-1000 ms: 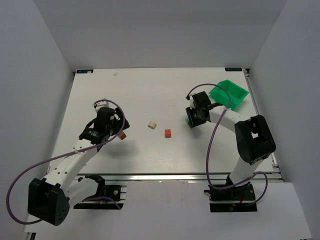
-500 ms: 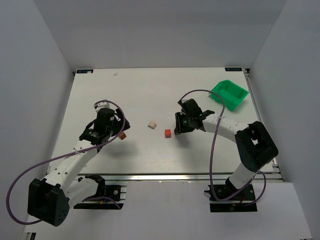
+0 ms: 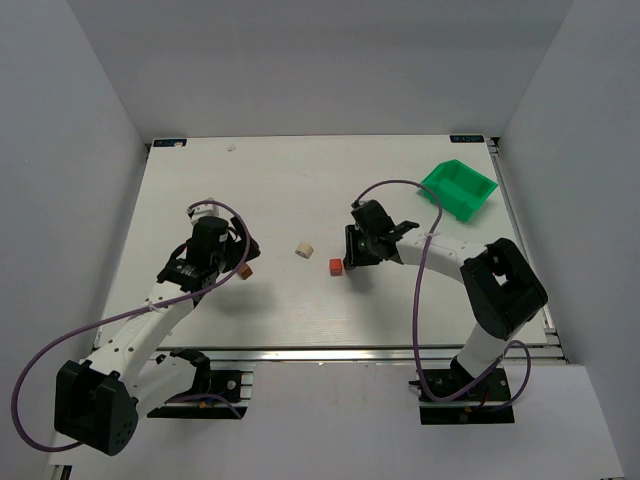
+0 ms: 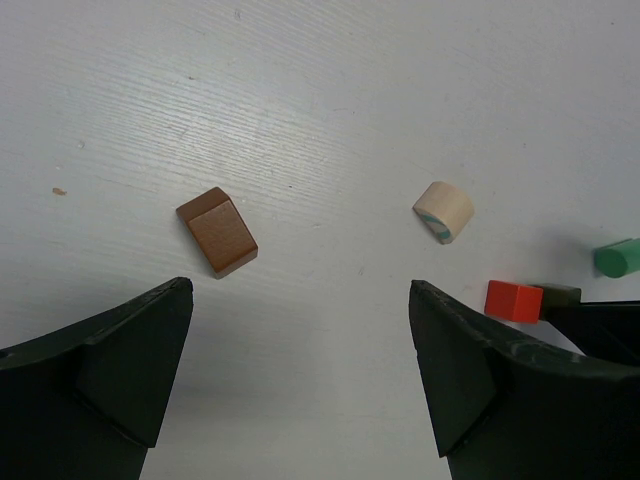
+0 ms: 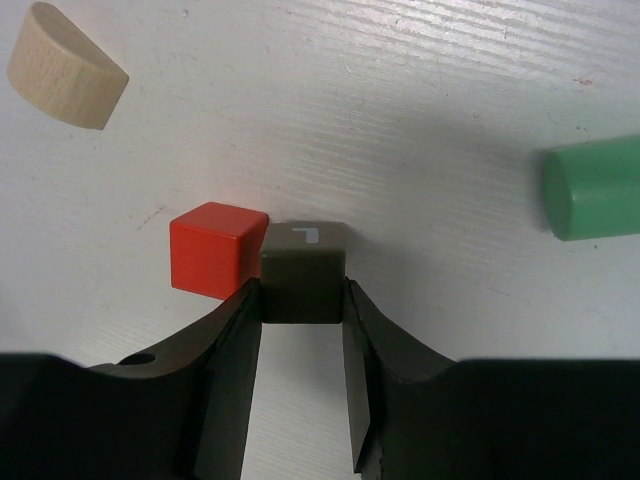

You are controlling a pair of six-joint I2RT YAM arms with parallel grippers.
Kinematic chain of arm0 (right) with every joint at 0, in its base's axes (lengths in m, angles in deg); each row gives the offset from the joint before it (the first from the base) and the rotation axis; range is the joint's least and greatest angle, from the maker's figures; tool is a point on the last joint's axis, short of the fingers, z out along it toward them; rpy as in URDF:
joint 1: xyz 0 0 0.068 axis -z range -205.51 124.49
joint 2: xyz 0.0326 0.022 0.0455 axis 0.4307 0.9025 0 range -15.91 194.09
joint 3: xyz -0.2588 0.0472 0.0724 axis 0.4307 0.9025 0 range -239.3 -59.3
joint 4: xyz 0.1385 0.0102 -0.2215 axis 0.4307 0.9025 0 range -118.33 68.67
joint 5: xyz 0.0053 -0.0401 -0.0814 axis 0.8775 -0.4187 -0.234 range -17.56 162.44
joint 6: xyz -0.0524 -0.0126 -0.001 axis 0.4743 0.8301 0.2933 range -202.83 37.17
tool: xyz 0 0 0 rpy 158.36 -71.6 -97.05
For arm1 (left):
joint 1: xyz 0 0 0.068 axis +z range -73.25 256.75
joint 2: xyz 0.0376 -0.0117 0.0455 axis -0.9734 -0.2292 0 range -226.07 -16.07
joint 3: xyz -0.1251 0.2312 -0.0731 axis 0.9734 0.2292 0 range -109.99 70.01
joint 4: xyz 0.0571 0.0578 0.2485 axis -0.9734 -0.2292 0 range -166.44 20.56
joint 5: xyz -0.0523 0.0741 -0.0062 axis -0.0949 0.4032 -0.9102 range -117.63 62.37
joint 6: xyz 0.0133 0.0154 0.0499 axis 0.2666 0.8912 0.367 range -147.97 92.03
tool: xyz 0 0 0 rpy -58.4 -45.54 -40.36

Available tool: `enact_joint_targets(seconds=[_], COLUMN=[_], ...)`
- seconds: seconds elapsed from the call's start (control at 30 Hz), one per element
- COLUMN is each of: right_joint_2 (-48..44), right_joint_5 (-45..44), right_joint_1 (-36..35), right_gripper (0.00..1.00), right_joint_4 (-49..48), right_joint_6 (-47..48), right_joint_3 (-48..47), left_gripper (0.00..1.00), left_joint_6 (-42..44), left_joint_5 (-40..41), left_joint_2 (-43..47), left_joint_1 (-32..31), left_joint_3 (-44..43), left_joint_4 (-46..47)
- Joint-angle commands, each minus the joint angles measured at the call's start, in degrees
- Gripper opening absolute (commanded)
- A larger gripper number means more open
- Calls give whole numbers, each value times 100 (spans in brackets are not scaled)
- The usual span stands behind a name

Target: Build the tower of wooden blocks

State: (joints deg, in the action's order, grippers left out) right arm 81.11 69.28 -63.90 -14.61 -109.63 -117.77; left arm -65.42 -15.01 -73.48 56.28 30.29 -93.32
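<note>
My right gripper is shut on a grey-brown block and holds it low, right beside a red block. In the top view the right gripper is just right of the red block. A cream half-round block lies to the left of it. A pale green cylinder lies to the right. My left gripper is open and empty, just short of a brown block, which also shows in the top view. No stack stands.
A bright green plastic bin sits at the back right near the table edge. The right arm's cable arcs over the table between the bin and the blocks.
My right arm has swung left from near the green bin to the red block, carrying the grey-brown block. The left arm has hardly moved.
</note>
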Motion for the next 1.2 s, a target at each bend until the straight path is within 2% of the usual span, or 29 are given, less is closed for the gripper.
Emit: enact_joint_targets(seconds=[0.0, 0.17, 0.2, 0.3, 0.47, 0.63, 0.8, 0.83, 1.17], right_joint_2=[37, 64, 46, -42, -279, -446, -648, -648, -859], right_joint_5=[-141, -106, -115, -185, -150, -220, -361, -361, -115], right_joint_1=[-72, -107, -107, -98, -90, -63, -11, 16, -37], right_gripper=[38, 54, 60, 62, 55, 38, 31, 26, 23], right_joint_4=[-1, 78, 122, 166, 96, 61, 35, 43, 123], right_joint_6=[-97, -79, -62, -44, -44, -53, 61, 88, 422], right_joint_3=[-208, -278, -278, -296, -208, -33, 135, 170, 802], left_gripper=[98, 98, 98, 98, 98, 98, 98, 98, 98], left_joint_6=[54, 89, 89, 89, 141, 203, 256, 291, 405], left_joint_5=[-58, -128, -137, -155, -304, -524, -857, -901, -1113], left_joint_2=[151, 142, 142, 142, 168, 151, 81, 54, -77], left_joint_1=[-19, -19, -19, -19, -19, -27, -27, -27, -27], left_joint_3=[61, 44, 61, 53, 70, 114, 167, 176, 106], left_joint_4=[120, 138, 138, 147, 208, 357, 516, 568, 656])
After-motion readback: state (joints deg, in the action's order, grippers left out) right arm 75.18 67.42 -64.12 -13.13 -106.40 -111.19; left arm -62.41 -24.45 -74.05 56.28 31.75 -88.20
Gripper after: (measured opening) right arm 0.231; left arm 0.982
